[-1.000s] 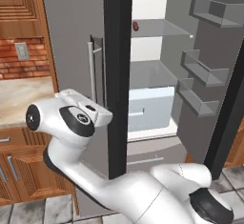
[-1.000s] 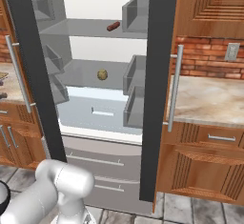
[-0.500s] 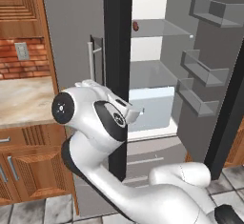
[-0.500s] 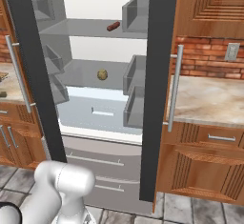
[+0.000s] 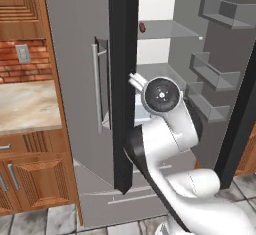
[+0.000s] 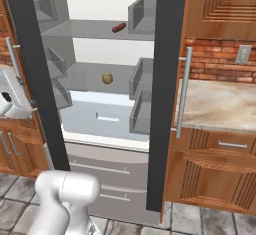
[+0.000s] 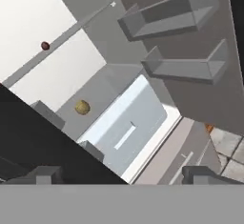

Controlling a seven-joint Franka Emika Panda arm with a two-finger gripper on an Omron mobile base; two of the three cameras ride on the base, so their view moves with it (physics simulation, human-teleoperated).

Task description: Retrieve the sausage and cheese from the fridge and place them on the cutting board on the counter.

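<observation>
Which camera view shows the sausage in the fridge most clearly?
The right base view: the sausage lies side-on on the upper shelf, its whole length visible. The left base view and the hand view show it end-on, as a small dark dot.

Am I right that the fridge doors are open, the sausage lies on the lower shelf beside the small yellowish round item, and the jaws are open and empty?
Not quite. The sausage lies on the upper shelf, one level above the yellowish round item, as the right base view shows. The rest holds: the fridge doors are open, and the jaws stand open and empty.
</observation>
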